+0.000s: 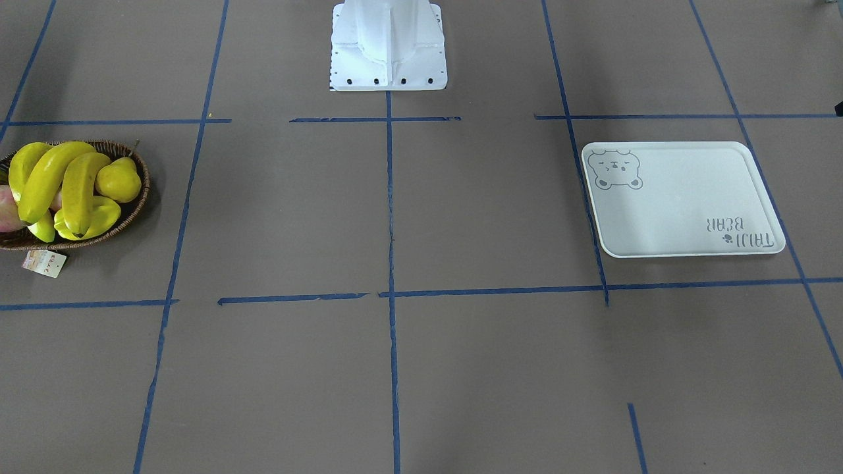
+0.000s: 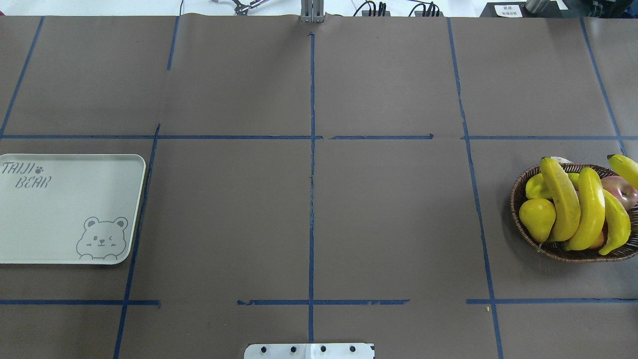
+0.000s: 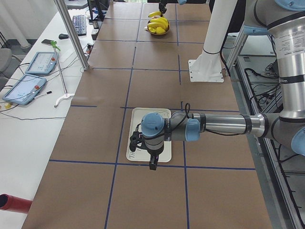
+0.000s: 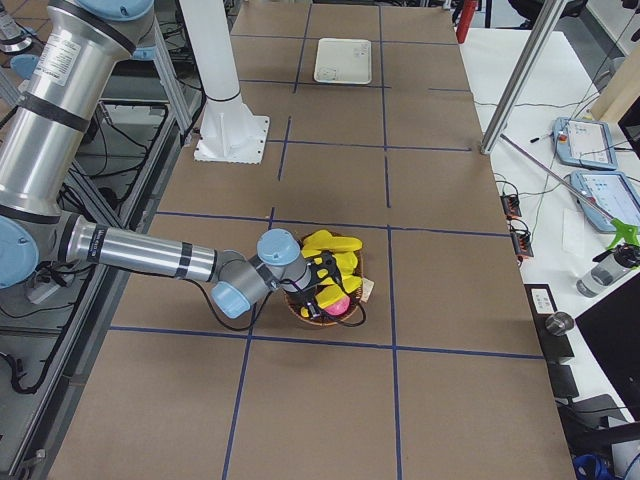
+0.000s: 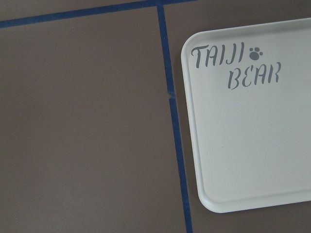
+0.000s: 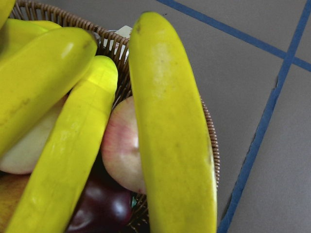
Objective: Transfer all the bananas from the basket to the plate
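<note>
Bananas [image 2: 563, 199] lie piled in the basket [image 2: 553, 250] directly under the right gripper [image 4: 317, 292], crowded by a pear [image 2: 537, 218] and an apple [image 2: 624, 190], while the left gripper [image 3: 152, 163] hangs over the plate's [image 2: 50, 219] edge, well apart; the left gripper is wide open, the right one partly closed.

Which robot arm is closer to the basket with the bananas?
Right. The right arm reaches out with its end over the basket. The left arm is far off, over the plate.
</note>
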